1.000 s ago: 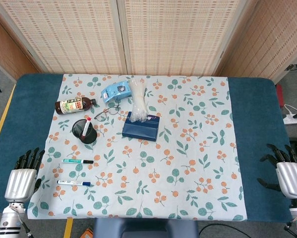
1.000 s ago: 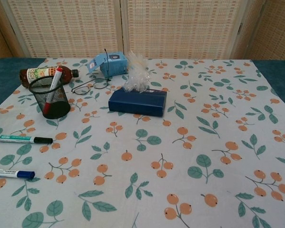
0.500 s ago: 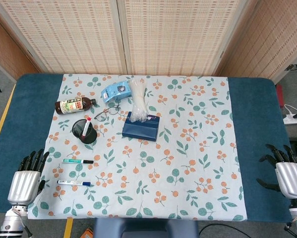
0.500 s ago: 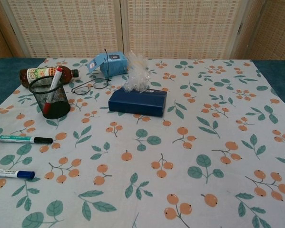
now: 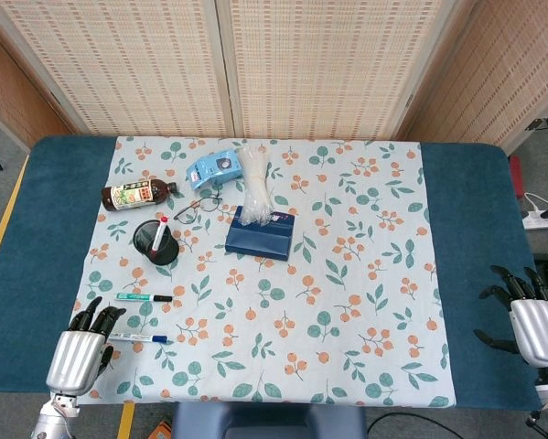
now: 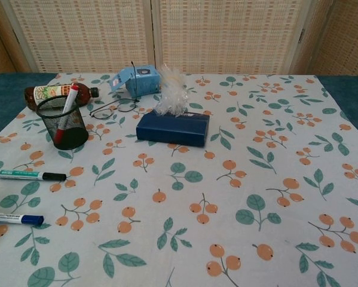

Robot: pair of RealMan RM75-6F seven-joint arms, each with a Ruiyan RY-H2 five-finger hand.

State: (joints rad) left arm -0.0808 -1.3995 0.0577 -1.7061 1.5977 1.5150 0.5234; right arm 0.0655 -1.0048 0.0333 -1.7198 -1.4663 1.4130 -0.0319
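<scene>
Floral cloth [image 5: 347, 274], head view alone shows left robot hand [image 5: 77, 352] empty, spread, by blue-capped marker [image 5: 138, 338]

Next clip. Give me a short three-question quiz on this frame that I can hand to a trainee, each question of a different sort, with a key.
1. True or false: the left hand grips the blue-capped marker.
2. Which thing stands inside the black mesh pen cup? A) a red-capped marker B) the glasses C) the bottle
3. Fill in: the white plastic bag lies next to the dark blue ____.

Key
1. False. In the head view the hand is next to the marker's white end with fingers spread, holding nothing.
2. A. The red-capped marker leans in the cup; the glasses and bottle lie on the cloth.
3. Box.
</scene>
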